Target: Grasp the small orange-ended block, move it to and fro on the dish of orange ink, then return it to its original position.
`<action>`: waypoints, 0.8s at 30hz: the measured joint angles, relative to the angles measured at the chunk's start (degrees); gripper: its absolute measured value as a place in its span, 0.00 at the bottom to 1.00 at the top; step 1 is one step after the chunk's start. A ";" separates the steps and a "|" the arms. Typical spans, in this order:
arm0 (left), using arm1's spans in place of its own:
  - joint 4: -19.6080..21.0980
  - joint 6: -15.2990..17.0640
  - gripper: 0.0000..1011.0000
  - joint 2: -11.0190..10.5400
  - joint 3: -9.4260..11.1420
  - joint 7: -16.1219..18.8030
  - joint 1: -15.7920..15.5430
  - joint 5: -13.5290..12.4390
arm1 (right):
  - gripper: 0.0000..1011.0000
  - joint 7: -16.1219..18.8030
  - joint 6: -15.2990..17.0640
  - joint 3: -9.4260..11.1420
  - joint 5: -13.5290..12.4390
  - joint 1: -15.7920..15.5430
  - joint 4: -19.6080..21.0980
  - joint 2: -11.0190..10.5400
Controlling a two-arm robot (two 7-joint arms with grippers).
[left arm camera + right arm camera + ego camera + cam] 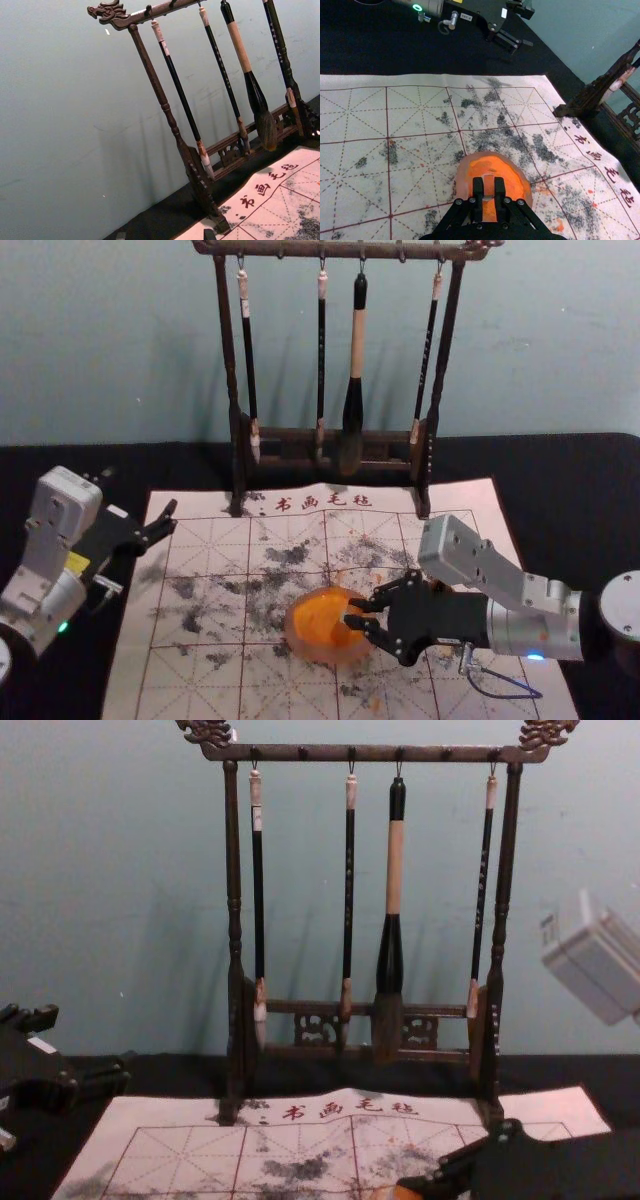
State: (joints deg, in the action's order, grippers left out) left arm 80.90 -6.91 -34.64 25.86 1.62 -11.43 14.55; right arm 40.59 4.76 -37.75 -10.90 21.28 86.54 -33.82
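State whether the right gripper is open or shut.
Shut on the small block: the right wrist view shows the right gripper's fingers against both its sides, over the dish.

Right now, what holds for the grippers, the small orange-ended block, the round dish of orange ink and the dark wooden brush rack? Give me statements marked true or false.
1. The right gripper holds the small orange-ended block. True.
2. The left gripper is above the round dish. False: it is near the left edge of the white gridded mat.
3. Four brushes hang from the dark wooden rack. True.
4. The dish stands behind the rack. False: it is in front.
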 joint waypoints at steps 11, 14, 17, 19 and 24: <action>0.00 0.00 0.99 0.00 0.00 0.00 0.00 0.00 | 0.11 -0.80 1.02 -1.12 1.48 1.56 -1.35 1.76; 0.00 0.00 0.99 0.00 0.00 0.00 0.00 0.00 | 0.11 -1.01 1.25 -1.34 1.92 1.95 -1.86 2.22; 0.00 0.00 0.99 0.00 0.00 0.00 0.00 0.00 | 0.11 -1.39 1.73 -1.59 2.62 2.49 -2.67 2.92; 0.00 0.00 0.99 0.00 0.00 0.00 0.00 0.00 | 0.11 -1.63 1.95 -1.59 2.78 2.67 -2.97 3.18; 0.00 0.00 0.99 0.00 0.00 0.00 0.00 0.00 | 0.11 -2.32 2.59 -1.18 3.02 3.19 -3.96 4.03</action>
State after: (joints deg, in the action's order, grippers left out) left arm 80.90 -6.91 -34.65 25.86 1.62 -11.43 14.55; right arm 38.27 7.34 -38.93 -7.88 24.47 82.59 -29.79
